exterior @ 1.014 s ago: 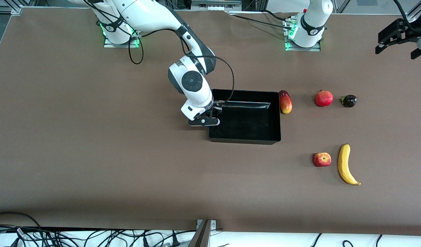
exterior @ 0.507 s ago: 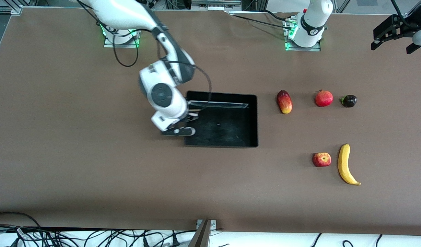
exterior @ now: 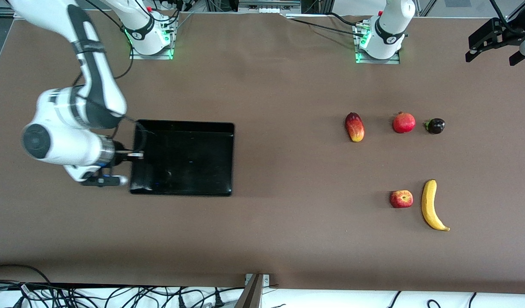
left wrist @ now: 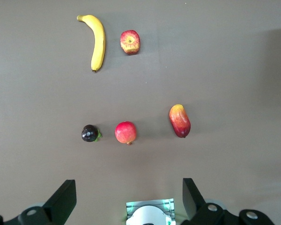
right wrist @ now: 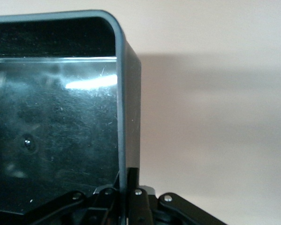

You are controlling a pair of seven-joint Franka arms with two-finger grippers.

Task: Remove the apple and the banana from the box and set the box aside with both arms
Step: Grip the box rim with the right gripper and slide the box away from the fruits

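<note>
Nearest the front camera, toward the left arm's end of the table, the banana [exterior: 431, 206] lies curved on the brown table [exterior: 288, 239], and the apple [exterior: 401, 199] sits just beside it on the side toward the table's middle, the two not touching. Well apart from them, toward the right arm's end, there's the black box [exterior: 189, 171], and the right gripper [exterior: 134, 155] has it: fingers clamped tight on the wall at that end, one inside and one outside the rim, as the right wrist view makes plain with the wall [right wrist: 123, 117] running straight into the jaws. The box looks slightly tilted, its gripped end seeming a little raised, though whether it clears the table I can't tell. Farther from the camera than the banana and apple runs a row of three: the mango [exterior: 355, 127], the pomegranate [exterior: 404, 122] and a small dark fruit [exterior: 435, 125], spaced apart. And up high at the left arm's end, the left gripper [exterior: 495, 42] waits over the table's edge, jaws spread wide and holding nothing, its wrist camera looking down on all five fruits.
</note>
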